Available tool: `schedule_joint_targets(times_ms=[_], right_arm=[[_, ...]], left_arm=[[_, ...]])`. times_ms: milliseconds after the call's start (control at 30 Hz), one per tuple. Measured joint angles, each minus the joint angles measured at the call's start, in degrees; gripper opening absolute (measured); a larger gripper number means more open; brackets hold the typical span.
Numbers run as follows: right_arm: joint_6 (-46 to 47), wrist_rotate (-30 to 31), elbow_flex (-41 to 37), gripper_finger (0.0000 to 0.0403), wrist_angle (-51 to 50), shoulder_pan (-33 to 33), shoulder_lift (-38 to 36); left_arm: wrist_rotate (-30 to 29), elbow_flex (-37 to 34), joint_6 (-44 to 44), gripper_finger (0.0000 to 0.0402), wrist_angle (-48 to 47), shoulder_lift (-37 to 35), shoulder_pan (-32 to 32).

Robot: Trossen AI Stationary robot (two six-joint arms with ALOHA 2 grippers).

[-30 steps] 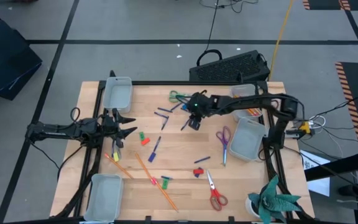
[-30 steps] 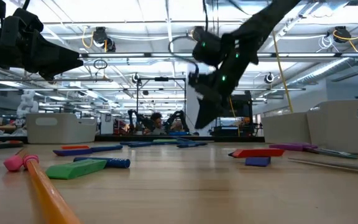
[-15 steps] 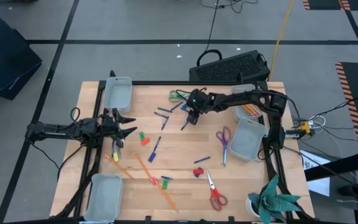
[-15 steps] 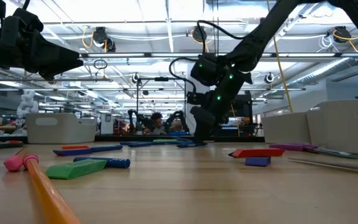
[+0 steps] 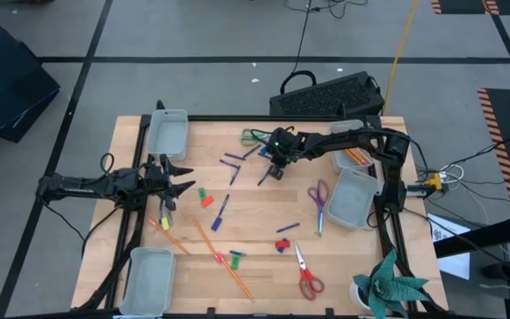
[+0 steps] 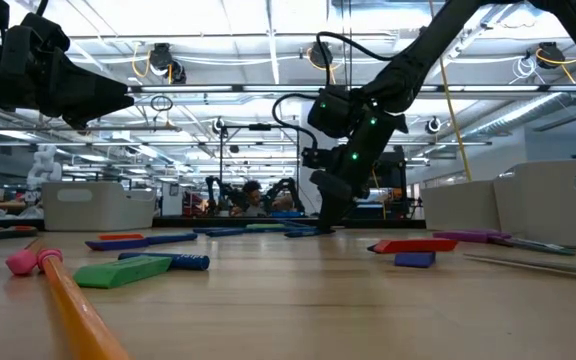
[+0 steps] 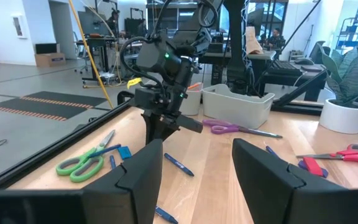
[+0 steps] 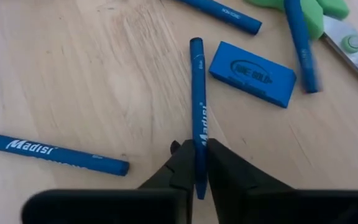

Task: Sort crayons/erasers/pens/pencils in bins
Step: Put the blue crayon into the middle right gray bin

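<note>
One pen point(image 8: 196, 112) is in play: the right tool point(image 8: 196, 163) is down at the counter point(image 5: 255, 221) near its far edge, fingers pinched narrow on that blue stick, which lies flat beside a blue eraser point(image 8: 252, 73) and other pens. Grasp looks made, lift not yet. The next move, I'd judge, is a straight rise, then a carry to a bin point(image 5: 351, 198) by the right edge, keeping the pen from swivelling. The left tool point(image 7: 197, 174) hangs spread wide and empty near the left edge, waiting.
</note>
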Motion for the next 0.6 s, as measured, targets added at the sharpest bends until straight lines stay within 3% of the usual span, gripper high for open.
schedule_joint_targets(times_ms=[333, 600], right_arm=[[-0.96, 0.19, -0.09, 0.0023, -0.67, 1.09, -0.52], [-0.68, -0.01, -0.39, 0.0021, -1.02, 5.68, -6.74]], left_arm=[[0.00, 0.00, 0.00, 0.0198, 0.00, 0.00, 0.00], [0.00, 0.01, 0.00, 0.0198, 0.00, 0.02, -0.01]])
